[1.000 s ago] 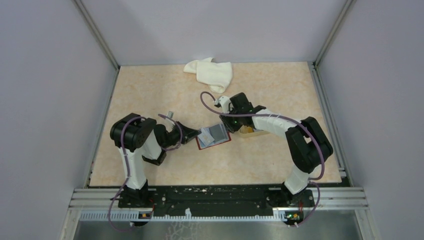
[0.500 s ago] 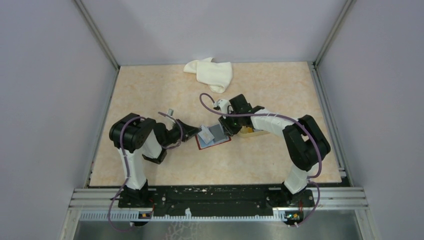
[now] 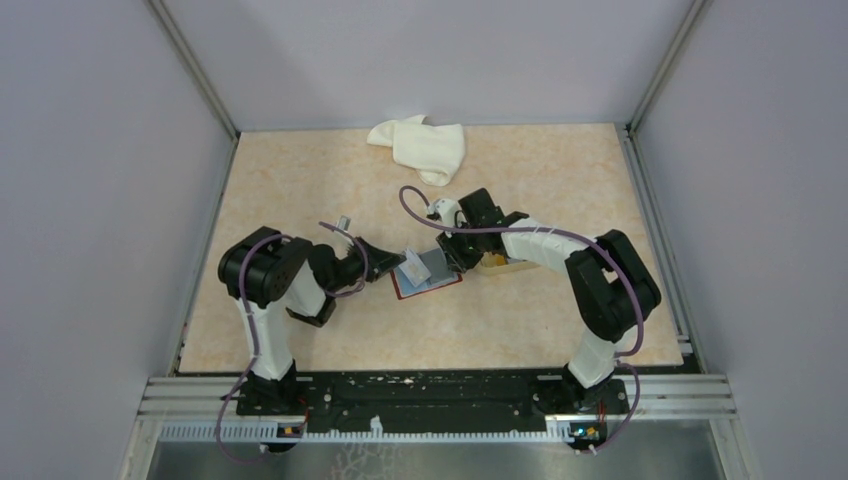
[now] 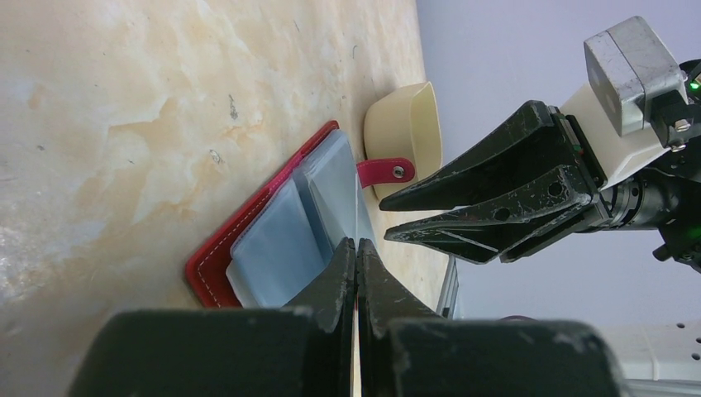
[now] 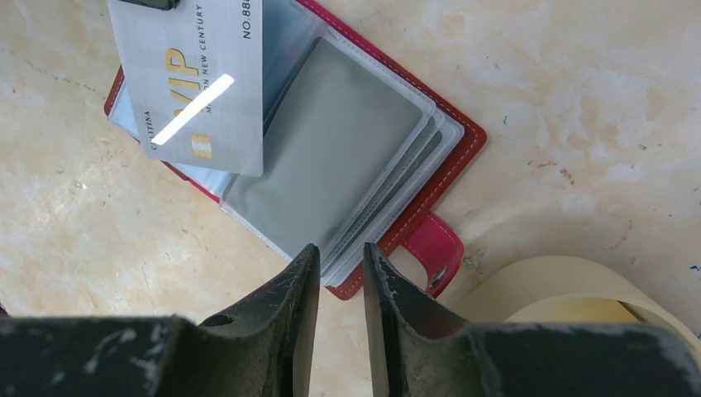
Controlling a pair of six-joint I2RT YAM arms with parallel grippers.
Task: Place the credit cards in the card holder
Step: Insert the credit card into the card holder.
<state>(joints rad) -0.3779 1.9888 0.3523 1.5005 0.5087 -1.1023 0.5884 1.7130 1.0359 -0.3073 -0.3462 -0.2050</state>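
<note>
1. Looking around, we see a cloth [image 3: 420, 145] lying well apart at the far edge of the table [image 3: 300, 180], and a tray [image 5: 570, 289] just beside the holder's snap tab [image 5: 434, 252].
2. Our holder [image 3: 432, 280] lies open mid-table, clear sleeves [image 5: 331, 141] facing up, between both grippers.
3. Our left gripper [image 4: 357, 248] is clamped on a silver card [image 5: 198, 83], held tilted over the holder's left end and covering part of the sleeves.
4. Our right gripper [image 5: 335, 252] hangs at the sleeves' edge near the tab, jaws slightly apart, gripping nothing we can see.
</note>
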